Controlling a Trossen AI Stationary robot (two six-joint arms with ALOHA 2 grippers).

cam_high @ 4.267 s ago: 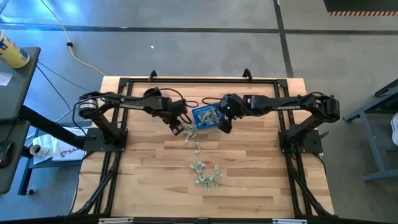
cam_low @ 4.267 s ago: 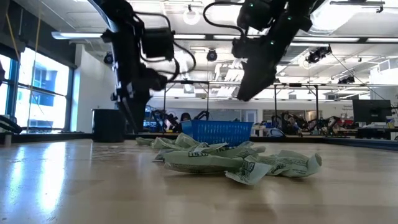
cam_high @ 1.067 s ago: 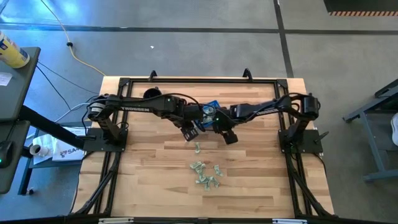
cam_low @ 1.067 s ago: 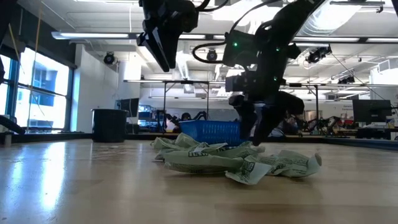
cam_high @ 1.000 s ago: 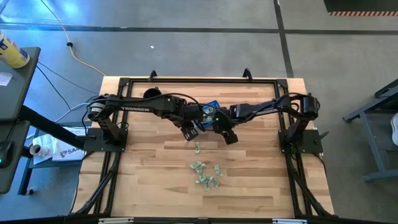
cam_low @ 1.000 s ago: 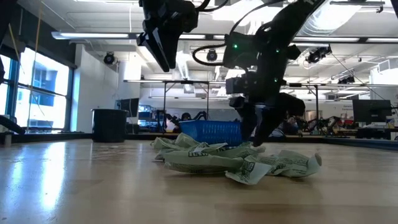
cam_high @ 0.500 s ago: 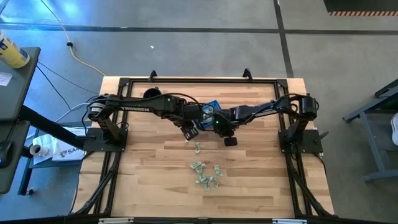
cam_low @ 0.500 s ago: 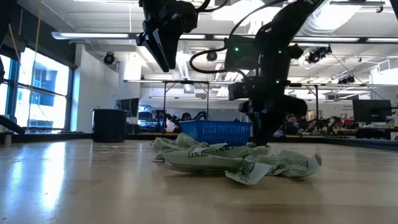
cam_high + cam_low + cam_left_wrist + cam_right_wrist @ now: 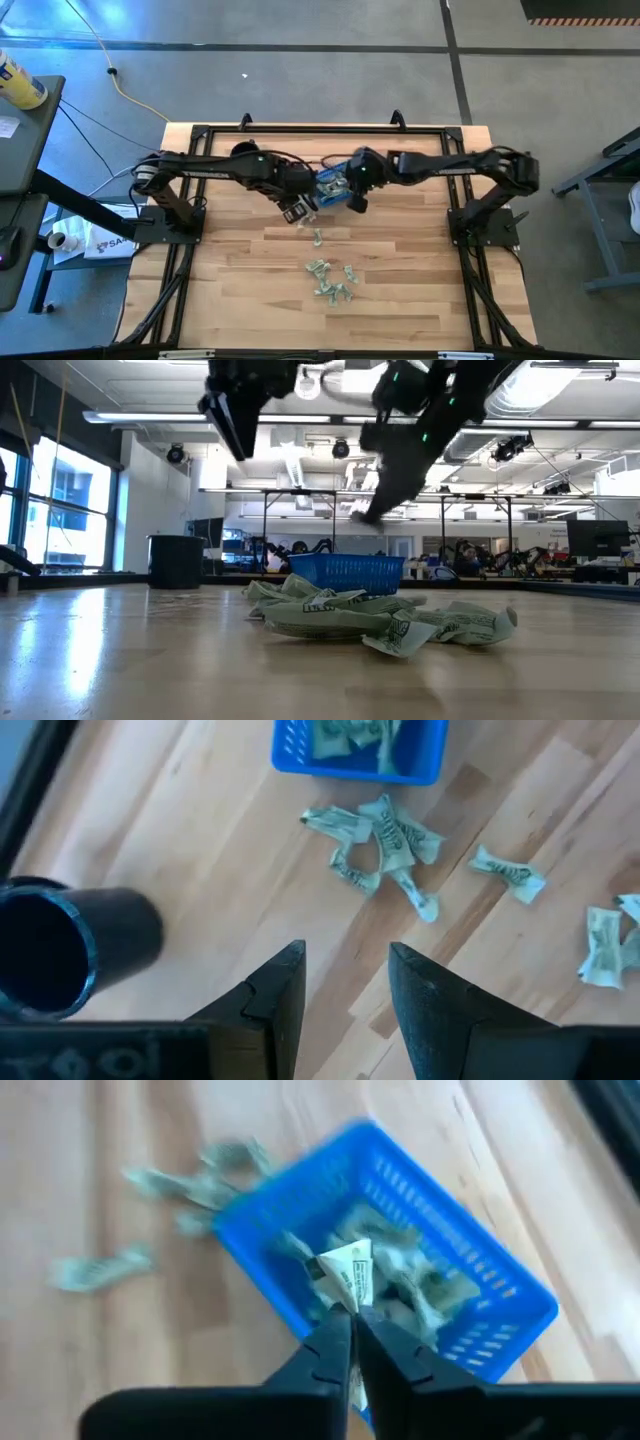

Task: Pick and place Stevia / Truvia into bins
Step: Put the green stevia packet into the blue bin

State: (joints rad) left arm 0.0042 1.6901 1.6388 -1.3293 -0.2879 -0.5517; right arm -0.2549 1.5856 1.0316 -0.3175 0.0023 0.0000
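Observation:
The blue basket [image 9: 330,184] stands on the far middle of the table with several pale green packets in it. More packets lie loose just in front of it [image 9: 385,845] and in a heap nearer the front edge [image 9: 330,280]. My right gripper [image 9: 350,1330] hangs over the basket [image 9: 262,1265], shut on one packet [image 9: 348,1275]. My left gripper [image 9: 345,985] hovers open and empty to the basket's left, high above the wood [image 9: 232,415]. My right gripper pinches one end of a crumpled packet [image 9: 345,1295] between its two fingertips. The fingers slant downward from the table's right side. The rest of the packet sticks out past the tips, lifted clear above the basket's open top.
A black round cup [image 9: 70,955] stands at the far left of the basket, close to my left arm [image 9: 220,170]. A single packet [image 9: 318,237] lies between the basket and the front heap. Bare wood lies along the near edge and both sides.
My right gripper has shut on a packet down at the table just in front of the basket. It has then risen and gone toward the far edge, over the basket, with the packet lifted clear. My left gripper has drifted a little toward the table's left.

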